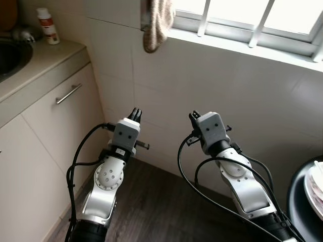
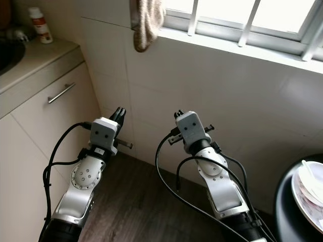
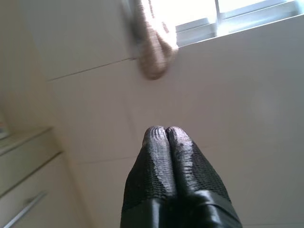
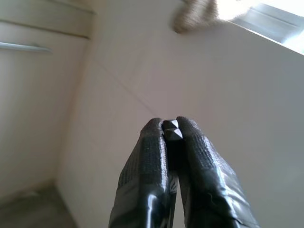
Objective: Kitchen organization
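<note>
Both arms are raised in front of me, facing a white tiled wall under a window. My left gripper (image 1: 135, 112) is shut, its fingers (image 3: 164, 156) pressed together with nothing between them. My right gripper (image 1: 193, 117) is almost shut, its fingers (image 4: 166, 147) slightly apart with a small black thing between them. A beige cloth (image 1: 157, 22) hangs from the window sill above the left gripper, well out of reach of both. A white bottle with a red label (image 1: 48, 25) stands on the counter at the far left.
A cream counter (image 1: 45, 60) with a sink (image 1: 10, 55) runs along my left; below it are cabinet doors with a bar handle (image 1: 68, 94). A black round table (image 1: 300, 201) holding white plates (image 1: 315, 189) sits at my right. Dark wood floor (image 1: 161, 201) lies below.
</note>
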{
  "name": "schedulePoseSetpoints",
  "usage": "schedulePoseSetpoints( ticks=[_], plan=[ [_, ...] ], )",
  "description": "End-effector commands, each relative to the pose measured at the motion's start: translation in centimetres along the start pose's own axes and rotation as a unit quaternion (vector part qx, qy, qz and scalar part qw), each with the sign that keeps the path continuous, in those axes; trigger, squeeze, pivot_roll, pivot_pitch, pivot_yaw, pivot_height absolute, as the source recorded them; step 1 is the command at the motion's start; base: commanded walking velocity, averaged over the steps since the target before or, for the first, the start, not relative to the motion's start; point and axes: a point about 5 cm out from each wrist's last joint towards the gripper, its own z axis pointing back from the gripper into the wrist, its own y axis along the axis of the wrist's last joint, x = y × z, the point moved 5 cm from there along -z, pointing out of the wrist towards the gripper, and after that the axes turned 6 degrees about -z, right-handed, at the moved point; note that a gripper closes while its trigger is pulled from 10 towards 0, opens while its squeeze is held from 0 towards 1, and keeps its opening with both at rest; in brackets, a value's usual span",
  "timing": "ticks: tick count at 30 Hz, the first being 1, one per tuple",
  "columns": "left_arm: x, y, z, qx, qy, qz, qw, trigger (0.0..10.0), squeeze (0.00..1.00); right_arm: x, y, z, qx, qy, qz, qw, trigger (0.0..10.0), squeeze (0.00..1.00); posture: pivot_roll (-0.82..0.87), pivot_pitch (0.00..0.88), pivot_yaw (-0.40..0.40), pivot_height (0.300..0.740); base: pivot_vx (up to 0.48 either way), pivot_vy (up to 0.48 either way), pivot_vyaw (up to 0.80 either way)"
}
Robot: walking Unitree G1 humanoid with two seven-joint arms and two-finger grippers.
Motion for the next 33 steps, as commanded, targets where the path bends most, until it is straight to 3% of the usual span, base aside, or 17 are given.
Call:
schedulePoseSetpoints(
  ticks=[1,12,14,16,17,18,19,22,26,33],
  plan=[
    [0.1,0.2,0.0,0.005,-0.001,0.0,1.0,10.0,0.0,-0.1,0.4,0.0,0.006,0.004,-0.004,1.0,10.0,0.0,-0.03,0.0,-0.086,0.74,0.0,0.0,0.8],
    [0.2,0.4,0.0,0.01,-0.005,-0.007,1.0,10.0,0.0,0.3,0.7,-0.2,0.01,-0.001,-0.006,1.0,10.0,0.0,-0.03,0.0,-0.087,0.74,0.0,0.0,0.8],
    [0.1,0.5,0.0,0.013,-0.001,-0.005,1.0,10.0,0.0,0.9,1.5,-0.3,0.025,-0.012,0.013,1.0,10.0,0.0,-0.03,0.0,-0.087,0.74,0.0,0.0,0.8],
    [-0.1,0.7,0.0,0.019,0.003,-0.001,1.0,10.0,0.0,1.4,2.8,-0.4,0.054,-0.02,0.092,0.994,10.0,0.0,-0.03,0.0,-0.087,0.74,0.0,0.0,0.8],
    [-0.2,0.8,0.0,0.02,0.004,-0.001,1.0,10.0,0.0,1.4,3.6,-0.5,0.072,-0.022,0.153,0.985,10.0,0.0,-0.03,0.0,-0.087,0.74,0.0,0.0,0.8],
    [-0.2,0.8,0.0,0.02,0.004,-0.001,1.0,10.0,0.0,1.4,3.6,-0.5,0.072,-0.022,0.153,0.985,10.0,0.0,-0.03,0.0,-0.087,0.74,0.0,0.0,0.8],
    [-0.1,0.9,0.0,0.023,0.004,0.0,1.0,10.0,0.0,1.2,4.8,-0.5,0.105,-0.022,0.227,0.968,10.0,0.0,-0.03,0.0,-0.087,0.74,0.0,0.0,0.8],
    [-0.1,1.0,-0.1,0.025,0.004,0.002,1.0,10.0,0.0,1.3,5.6,-0.7,0.122,-0.032,0.248,0.96,10.0,0.0,-0.03,0.0,-0.088,0.74,0.0,0.0,0.8],
    [-0.5,1.1,-0.2,0.025,0.013,-0.003,1.0,10.0,0.0,-0.4,6.1,-0.6,0.149,-0.002,0.299,0.943,10.0,0.0,-0.03,0.0,-0.089,0.74,0.0,0.0,0.8],
    [-1.1,1.5,-0.2,0.038,0.028,-0.001,0.999,10.0,0.0,-1.4,6.5,-0.6,0.17,0.006,0.291,0.942,10.0,0.0,-0.03,0.0,-0.091,0.74,0.122,0.0,0.8]
  ],
)
